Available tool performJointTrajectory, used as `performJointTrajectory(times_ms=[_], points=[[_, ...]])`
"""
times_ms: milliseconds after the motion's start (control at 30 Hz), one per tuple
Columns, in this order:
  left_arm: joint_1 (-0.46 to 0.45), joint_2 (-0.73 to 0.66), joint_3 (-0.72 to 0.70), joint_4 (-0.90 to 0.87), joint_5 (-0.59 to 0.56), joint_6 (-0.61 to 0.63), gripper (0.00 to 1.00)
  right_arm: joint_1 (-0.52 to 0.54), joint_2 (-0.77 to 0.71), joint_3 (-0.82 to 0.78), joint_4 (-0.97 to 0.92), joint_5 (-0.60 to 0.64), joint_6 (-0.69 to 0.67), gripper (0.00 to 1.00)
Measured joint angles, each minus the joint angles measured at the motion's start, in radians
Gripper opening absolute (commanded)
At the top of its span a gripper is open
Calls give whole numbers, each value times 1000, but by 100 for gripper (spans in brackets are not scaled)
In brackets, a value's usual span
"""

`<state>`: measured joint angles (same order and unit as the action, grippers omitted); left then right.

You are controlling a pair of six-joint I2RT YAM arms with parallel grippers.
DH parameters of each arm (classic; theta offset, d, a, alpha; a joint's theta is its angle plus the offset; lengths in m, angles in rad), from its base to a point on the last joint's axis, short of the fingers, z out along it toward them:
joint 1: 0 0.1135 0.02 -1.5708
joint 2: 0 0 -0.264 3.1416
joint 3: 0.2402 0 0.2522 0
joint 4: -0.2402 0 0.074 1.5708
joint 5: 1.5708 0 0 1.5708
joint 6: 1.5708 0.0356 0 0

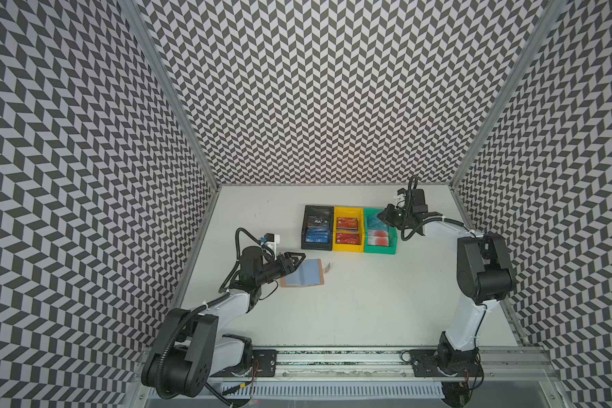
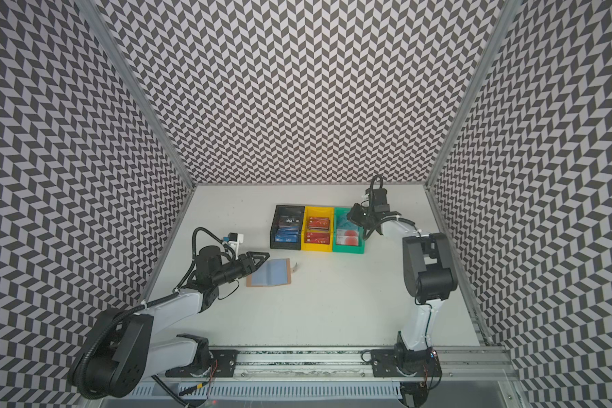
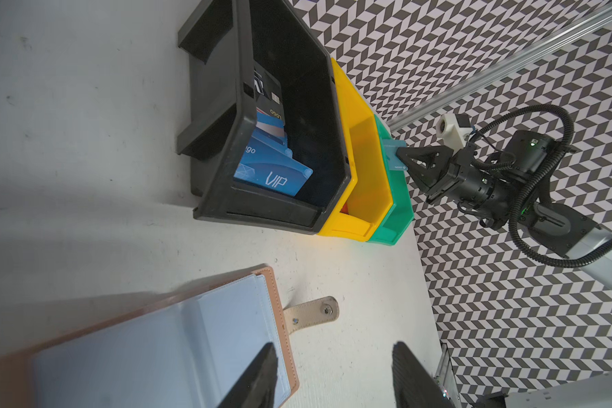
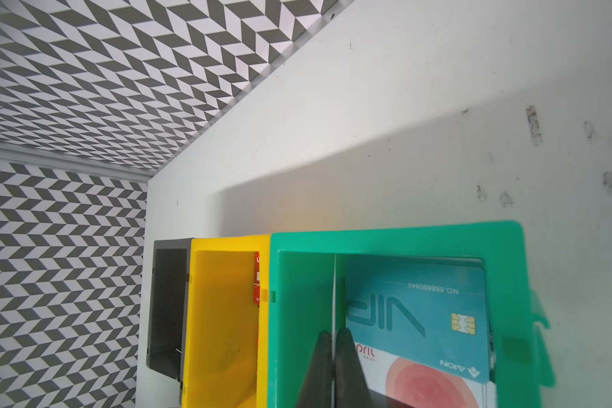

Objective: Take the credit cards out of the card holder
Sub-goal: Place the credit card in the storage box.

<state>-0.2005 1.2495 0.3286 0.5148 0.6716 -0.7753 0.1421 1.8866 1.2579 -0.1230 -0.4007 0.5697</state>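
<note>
I am looking down on the white table [image 1: 333, 311], with the left arm [image 1: 227, 306] and right arm [image 1: 471, 318] both reaching inward. Toward the back, three bins are sitting side by side and touching: the black bin [image 3: 212, 141], the yellow bin [image 3: 361, 141] and the green bin [image 3: 400, 212]. The card holder [image 1: 304, 272] is lying open and flat on the table, near the front of the black bin.

The left gripper [image 1: 297, 260] is hovering at the holder's edge nearest its own arm. Its jaws are standing apart and gripping nothing, with one finger [image 3: 258, 374] over the blue-grey sleeve and the other over bare table. The right gripper [image 1: 384, 215] is hanging over the green bin, clamped on a teal card [image 3: 392, 155] that I am seeing edge-on from its wrist.

A blue VIP card [image 3: 272, 178] is resting in the black bin and red cards [image 1: 347, 238] in the yellow. A teal VIP card [image 4: 421, 311] and a pale card with red circles [image 4: 431, 385] are lying in the green. The snap tab [image 3: 311, 312] is sticking out onto the table.
</note>
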Motion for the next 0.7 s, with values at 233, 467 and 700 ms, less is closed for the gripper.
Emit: performJointTrajectory(times_ms=[233, 467, 700], points=[[0, 9, 0, 6, 3, 0, 54, 0, 4, 0, -2, 24, 0, 1], [0, 10, 0, 8, 3, 0, 54, 0, 23, 2, -2, 40, 0, 6], [1, 20, 0, 9, 4, 0, 54, 1, 31, 21, -3, 58, -1, 13]])
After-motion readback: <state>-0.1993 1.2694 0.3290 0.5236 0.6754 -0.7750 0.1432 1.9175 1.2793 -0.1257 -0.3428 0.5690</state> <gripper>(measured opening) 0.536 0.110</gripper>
